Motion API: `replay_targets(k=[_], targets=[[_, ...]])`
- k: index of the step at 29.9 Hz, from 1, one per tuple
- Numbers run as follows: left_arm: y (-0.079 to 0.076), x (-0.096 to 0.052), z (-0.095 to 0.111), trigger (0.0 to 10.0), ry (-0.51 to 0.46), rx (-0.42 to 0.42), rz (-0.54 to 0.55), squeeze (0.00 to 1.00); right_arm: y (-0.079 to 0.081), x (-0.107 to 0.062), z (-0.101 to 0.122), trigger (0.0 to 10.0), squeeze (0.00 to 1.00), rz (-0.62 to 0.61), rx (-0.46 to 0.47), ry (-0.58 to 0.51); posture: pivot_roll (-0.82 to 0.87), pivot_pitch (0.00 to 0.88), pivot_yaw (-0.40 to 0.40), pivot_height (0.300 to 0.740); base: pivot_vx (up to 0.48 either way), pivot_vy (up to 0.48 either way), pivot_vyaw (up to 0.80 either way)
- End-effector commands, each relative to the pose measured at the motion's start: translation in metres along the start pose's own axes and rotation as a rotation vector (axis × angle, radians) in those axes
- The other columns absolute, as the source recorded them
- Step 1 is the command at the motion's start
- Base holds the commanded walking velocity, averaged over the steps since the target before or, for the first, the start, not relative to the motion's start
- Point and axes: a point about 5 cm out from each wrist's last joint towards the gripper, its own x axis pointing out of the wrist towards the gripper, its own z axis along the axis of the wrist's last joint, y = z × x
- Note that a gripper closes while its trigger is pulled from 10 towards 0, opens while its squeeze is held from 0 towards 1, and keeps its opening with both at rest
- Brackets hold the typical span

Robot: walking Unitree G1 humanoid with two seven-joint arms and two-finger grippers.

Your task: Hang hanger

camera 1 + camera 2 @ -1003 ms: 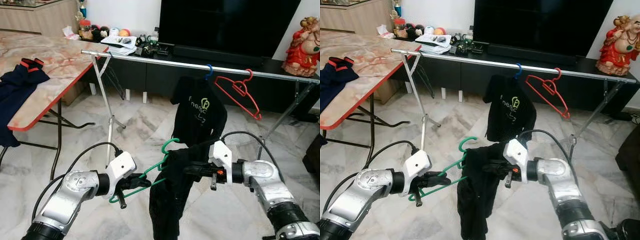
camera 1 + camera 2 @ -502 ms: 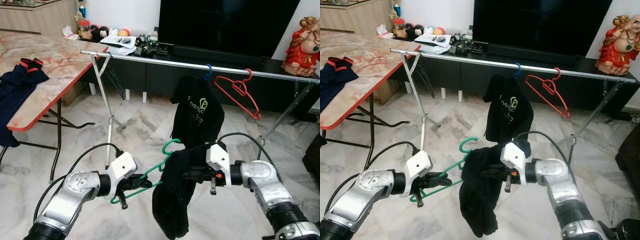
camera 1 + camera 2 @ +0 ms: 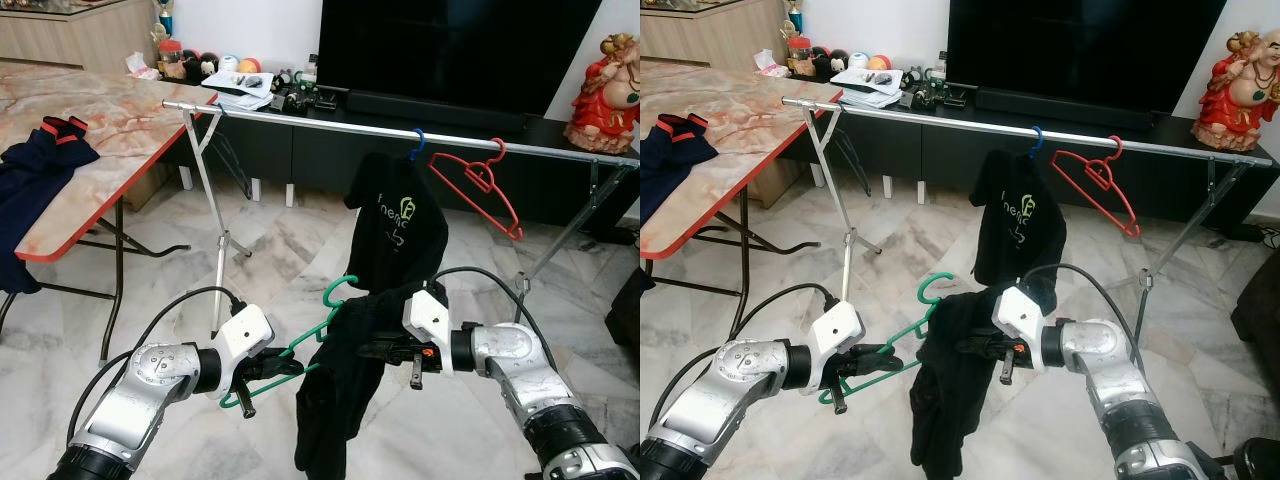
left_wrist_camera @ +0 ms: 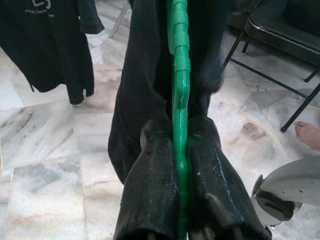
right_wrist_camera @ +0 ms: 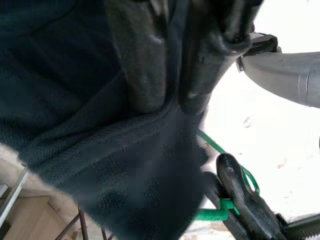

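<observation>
I have the left tool (image 3: 285, 368) clamped on the upper, sloping arm of the green hanger (image 3: 318, 331), its two fingers (image 4: 155, 195) pressed flat against either side of the plastic in the left wrist view. The hanger sits low in front of me, above the marble floor (image 3: 270, 270), hook end up and toward the rail (image 3: 400, 132). A black garment (image 3: 335, 400) is draped over its far end and hangs down. My right tool (image 3: 378, 350) is pinched together on a fold of that garment, just beside the hanger. The rail stands well beyond both tools, carrying a black T-shirt (image 3: 400, 225) on a blue hook and an empty red hanger (image 3: 480, 190) near its right end. At the left, a dark blue garment (image 3: 35, 175) lies over the worktop (image 3: 120, 120) edge.
</observation>
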Motion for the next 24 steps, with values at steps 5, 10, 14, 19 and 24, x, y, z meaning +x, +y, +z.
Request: replay_targets(k=[5,10,14,19,24], targets=[[0.008,0.0,0.011,0.2,-0.073,0.015,0.054,0.0,0.001,-0.005,-0.005,10.0,1.0,0.006,-0.015,0.056,0.1,0.03,-0.081,0.74,0.0,0.0,0.0],[0.009,0.0,0.012,0.3,-0.075,0.019,0.059,0.0,0.006,-0.007,-0.014,10.0,1.0,0.011,-0.014,0.099,0.1,0.029,-0.081,0.74,0.0,0.0,0.0],[0.009,0.001,0.011,0.4,-0.078,0.015,0.059,0.0,0.005,-0.018,-0.025,10.0,1.0,-0.017,-0.084,0.228,0.1,0.029,-0.083,0.74,0.0,0.0,0.0],[0.008,0.0,0.01,0.4,-0.078,0.013,0.054,0.0,-0.022,-0.042,-0.007,10.0,1.0,-0.229,-0.135,0.189,0.1,0.03,-0.083,0.74,0.0,0.0,0.0],[0.005,-0.001,0.006,0.4,-0.058,0.011,0.028,0.0,-0.042,-0.062,0.033,10.0,0.0,-0.304,-0.197,0.028,0.09,0.032,-0.082,0.74,0.0,0.0,0.0]])
